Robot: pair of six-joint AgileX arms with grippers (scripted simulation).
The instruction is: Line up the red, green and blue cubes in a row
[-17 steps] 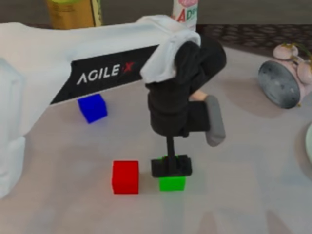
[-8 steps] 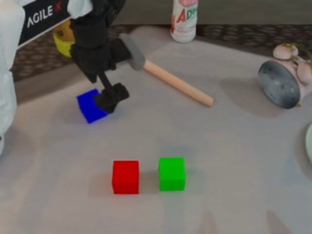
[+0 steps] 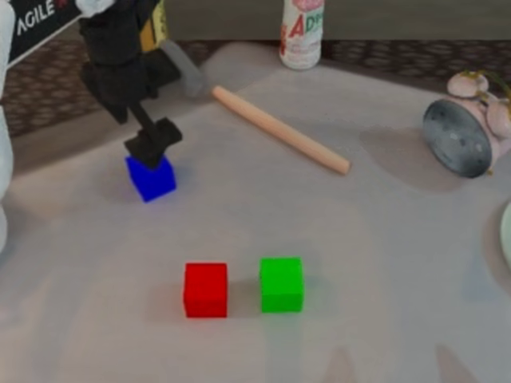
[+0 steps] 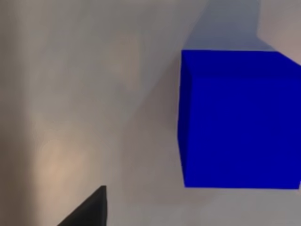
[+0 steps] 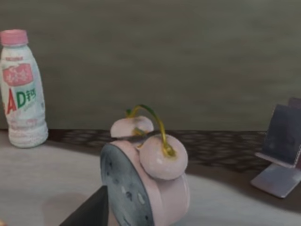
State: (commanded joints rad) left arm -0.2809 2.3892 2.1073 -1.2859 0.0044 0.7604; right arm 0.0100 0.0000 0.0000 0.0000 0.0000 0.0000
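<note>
1. Two cubes, red cube (image 3: 205, 290) and green cube (image 3: 281, 284), sit side by side near the counter's (image 3: 383, 263) front, a small gap between them.
2. Left claw (image 3: 152, 146), over the green cube a second ago, now hangs at the blue cube's (image 3: 151, 177) far edge, at the counter's left rear.
3. Claw state: cannot tell; only one finger (image 4: 87, 209) shows in the left wrist view, clear of the cube.
4. Judgement: green placed; blue is next to fetch.
5. Right arm: parked out of the top view.
</note>
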